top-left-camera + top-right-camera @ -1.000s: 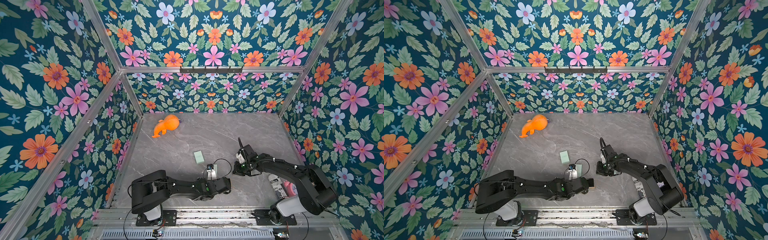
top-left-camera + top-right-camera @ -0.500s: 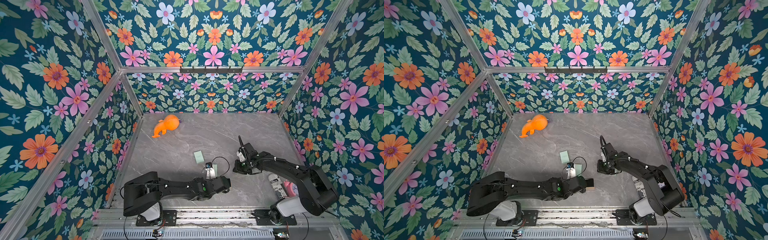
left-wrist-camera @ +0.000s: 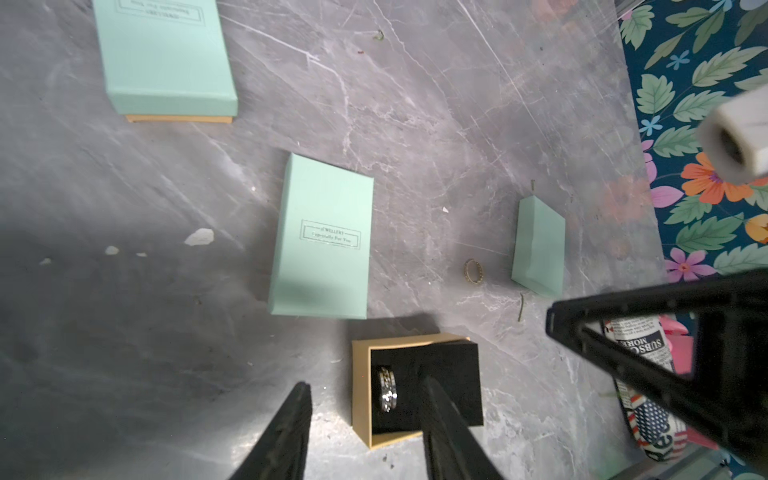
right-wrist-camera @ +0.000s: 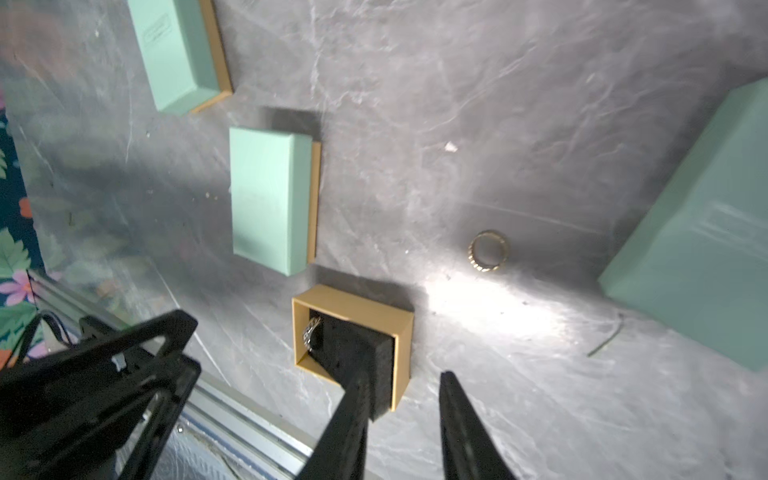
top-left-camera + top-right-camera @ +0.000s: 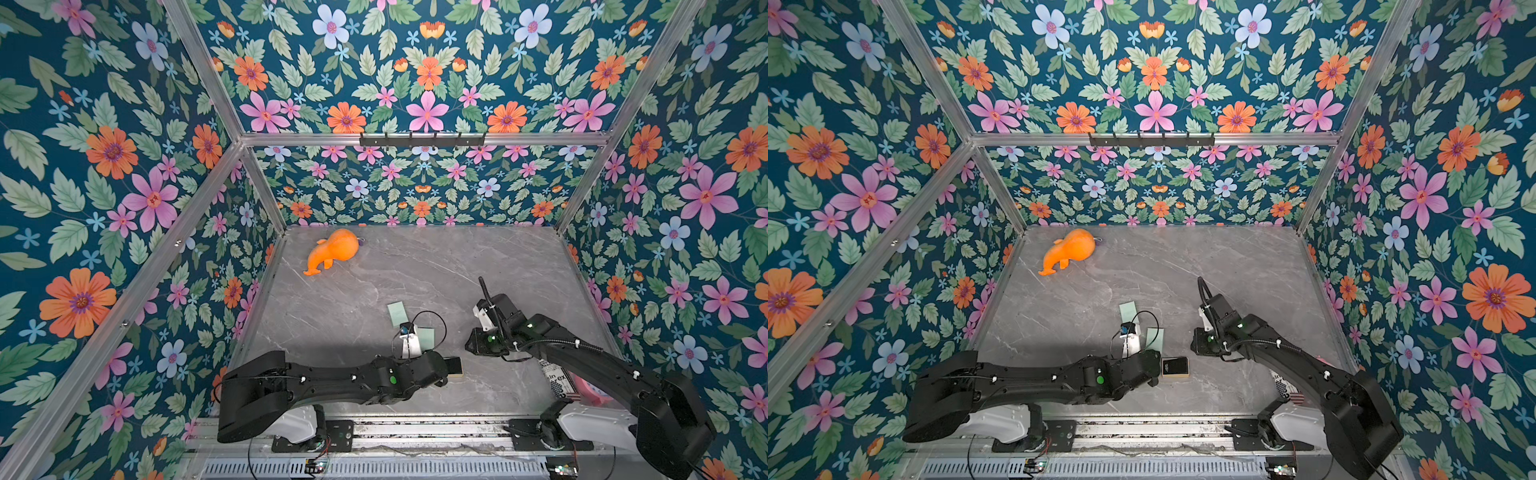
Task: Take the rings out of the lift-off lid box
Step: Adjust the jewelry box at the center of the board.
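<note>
Grey marble tabletop (image 5: 415, 266) inside a cell of floral wallpaper (image 5: 104, 166) and aluminium framing (image 5: 291, 139). An orange plush toy (image 5: 332, 250) lies far left, and a newsprint-patterned container (image 5: 555, 378) lies near right, partly under the right arm. Two closed mint boxes (image 3: 320, 237) sit mid-table. Near the front edge, an open tan box (image 3: 360, 415) holds a silvery ring (image 3: 387, 388) beside skewed black foam (image 3: 453, 374). A gold ring (image 4: 488, 251) lies on bare marble beyond it, beside a mint lid (image 3: 538, 249). The left gripper (image 3: 365, 432) and right gripper (image 4: 405, 428) hover by the box, jaws spread, pinching nothing.
</note>
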Controlling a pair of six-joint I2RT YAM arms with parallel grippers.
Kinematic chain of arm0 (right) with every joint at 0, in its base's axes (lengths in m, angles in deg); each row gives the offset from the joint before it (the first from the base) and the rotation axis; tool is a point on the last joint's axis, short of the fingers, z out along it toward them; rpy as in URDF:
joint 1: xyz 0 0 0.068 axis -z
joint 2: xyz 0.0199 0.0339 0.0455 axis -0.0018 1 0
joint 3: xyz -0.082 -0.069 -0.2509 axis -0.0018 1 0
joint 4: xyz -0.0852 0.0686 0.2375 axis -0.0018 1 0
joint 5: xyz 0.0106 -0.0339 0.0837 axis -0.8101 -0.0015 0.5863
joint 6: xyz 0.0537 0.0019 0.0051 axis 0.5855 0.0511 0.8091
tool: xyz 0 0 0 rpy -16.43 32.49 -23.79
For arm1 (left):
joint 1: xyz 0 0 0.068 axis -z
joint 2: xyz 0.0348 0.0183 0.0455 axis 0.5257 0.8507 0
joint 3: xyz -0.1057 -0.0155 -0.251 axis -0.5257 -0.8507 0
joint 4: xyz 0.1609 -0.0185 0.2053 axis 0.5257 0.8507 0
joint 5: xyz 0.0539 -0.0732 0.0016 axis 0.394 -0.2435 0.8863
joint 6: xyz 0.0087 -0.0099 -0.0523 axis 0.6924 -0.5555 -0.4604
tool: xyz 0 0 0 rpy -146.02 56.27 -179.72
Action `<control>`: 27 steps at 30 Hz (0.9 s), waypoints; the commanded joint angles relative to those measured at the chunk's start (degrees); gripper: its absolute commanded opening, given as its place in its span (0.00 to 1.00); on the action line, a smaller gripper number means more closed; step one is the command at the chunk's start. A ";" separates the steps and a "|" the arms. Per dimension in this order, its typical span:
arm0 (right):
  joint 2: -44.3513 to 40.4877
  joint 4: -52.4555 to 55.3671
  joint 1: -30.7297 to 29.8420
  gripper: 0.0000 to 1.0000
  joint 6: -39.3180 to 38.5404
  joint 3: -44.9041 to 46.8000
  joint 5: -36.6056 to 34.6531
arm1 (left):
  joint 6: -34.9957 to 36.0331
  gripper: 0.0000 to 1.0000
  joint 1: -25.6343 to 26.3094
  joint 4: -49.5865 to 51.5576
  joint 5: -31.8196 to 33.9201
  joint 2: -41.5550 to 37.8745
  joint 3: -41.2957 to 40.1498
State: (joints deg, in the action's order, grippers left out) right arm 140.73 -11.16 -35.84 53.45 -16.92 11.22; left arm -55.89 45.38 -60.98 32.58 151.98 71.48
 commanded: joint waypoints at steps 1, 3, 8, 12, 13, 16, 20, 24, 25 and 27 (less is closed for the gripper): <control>-0.29 1.14 -2.26 0.32 3.11 1.05 -3.58 | 0.49 0.47 -0.06 1.13 1.43 -0.47 -0.05; 0.14 0.26 -3.13 0.33 3.67 1.74 -3.78 | 0.49 0.47 -0.02 1.06 1.44 -0.49 -0.10; 2.56 -1.18 -5.27 0.34 4.59 2.01 -5.27 | 0.58 0.48 -0.03 0.87 1.54 -0.42 -0.32; 4.16 -2.82 -7.37 0.35 5.46 1.60 -6.50 | 0.48 0.48 -0.02 0.51 1.52 -0.48 -0.63; 4.50 -3.18 -7.31 0.35 5.63 1.66 -6.53 | 0.53 0.48 -0.02 0.42 1.57 -0.48 -0.68; 6.07 -4.19 -7.38 0.35 5.92 1.79 -6.48 | 0.42 0.48 -0.03 0.26 1.54 -0.39 -0.91; 8.35 -5.23 -7.47 0.35 6.27 1.77 -6.77 | 0.20 0.48 -0.03 -0.23 1.45 -0.33 -1.51; 11.72 -4.82 -7.45 0.35 6.60 1.13 -8.64 | -0.19 0.48 -0.05 -0.87 1.25 -0.33 -2.16; 12.47 -4.66 -7.60 0.35 6.70 0.80 -9.02 | -0.22 0.48 -0.04 -1.05 1.17 -0.26 -2.25; 13.84 -4.21 -8.08 0.35 6.71 0.08 -10.21 | -0.35 0.48 -0.02 -1.41 1.03 -0.15 -2.50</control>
State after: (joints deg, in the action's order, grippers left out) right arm 153.32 -15.86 -43.49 59.27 -16.07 3.74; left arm -56.08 45.38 -61.46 33.10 151.74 69.14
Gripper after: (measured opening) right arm 0.350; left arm 0.477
